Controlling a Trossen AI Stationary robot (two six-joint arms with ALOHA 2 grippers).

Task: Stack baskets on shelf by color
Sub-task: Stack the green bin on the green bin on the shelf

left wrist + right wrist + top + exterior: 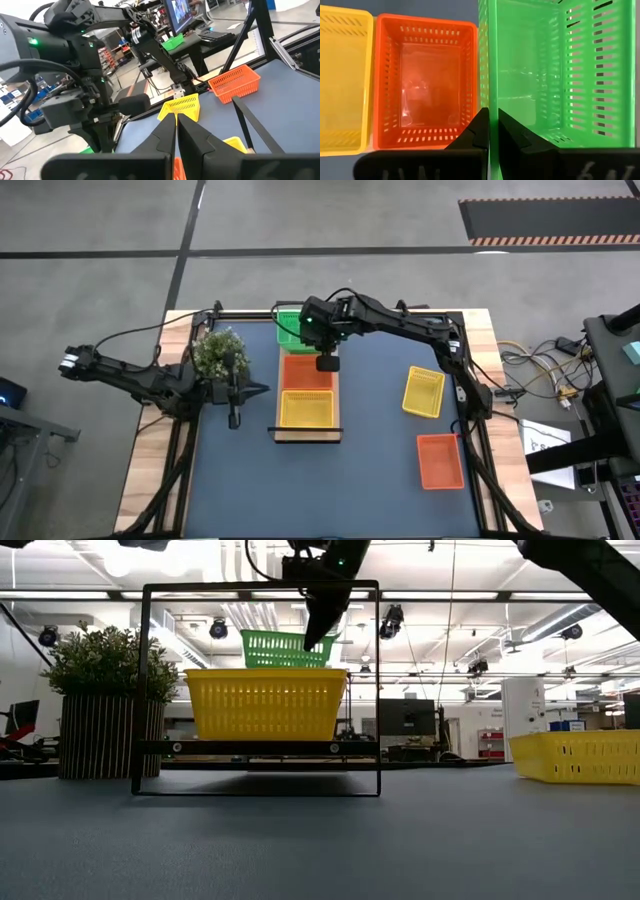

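The light-wood shelf (308, 436) stands mid-table. On it are a yellow basket (306, 409) at the near end, a red-orange basket (306, 372) in the middle and a green basket (292, 330) at the far end. My right gripper (327, 365) reaches in from the right and is shut on the green basket (545, 75), which shows higher than the yellow one in the low view (285, 648). My left gripper (262, 388) is shut and empty, beside the potted plant (220, 352). My right gripper pinches the green basket's wall (493, 90) on the side next to the red-orange basket (425, 80), one finger (479, 131) outside and one inside. The fingers come from above, pointing down (315, 635). I cannot tell whether the basket's bottom rests on anything.
A loose yellow basket (423, 392) and a loose red-orange basket (440, 460) lie on the blue tabletop to the right of the shelf. The plant (105, 700) stands at the shelf's left. Thin black rails (378, 690) frame the shelf's ends.
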